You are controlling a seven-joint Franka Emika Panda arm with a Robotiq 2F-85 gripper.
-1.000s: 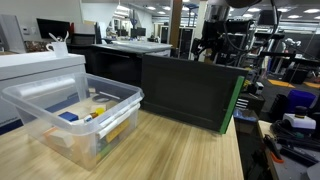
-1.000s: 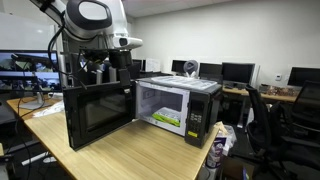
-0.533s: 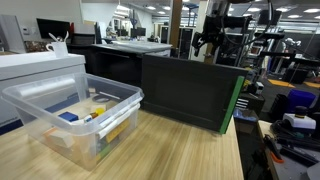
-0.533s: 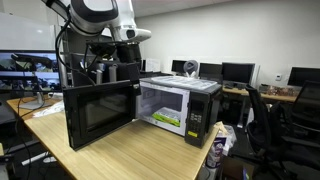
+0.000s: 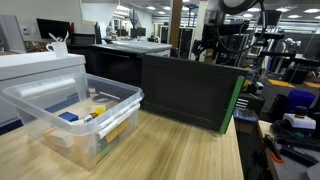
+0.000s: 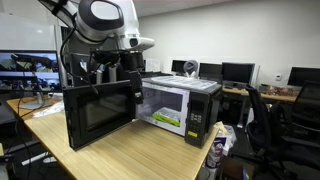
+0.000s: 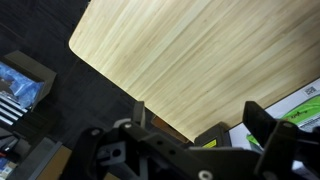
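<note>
My jaws hang wide open and empty near the hinge end of the open microwave door [image 6: 98,115], whose top edge runs out from the microwave [image 6: 185,100] over the wooden surface [image 6: 130,150], and the bare wooden surface lies beneath me.

no text, label or number is legible in any view.

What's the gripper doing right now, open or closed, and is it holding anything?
Gripper: open, holding nothing, close by the top edge of the open microwave door.
</note>
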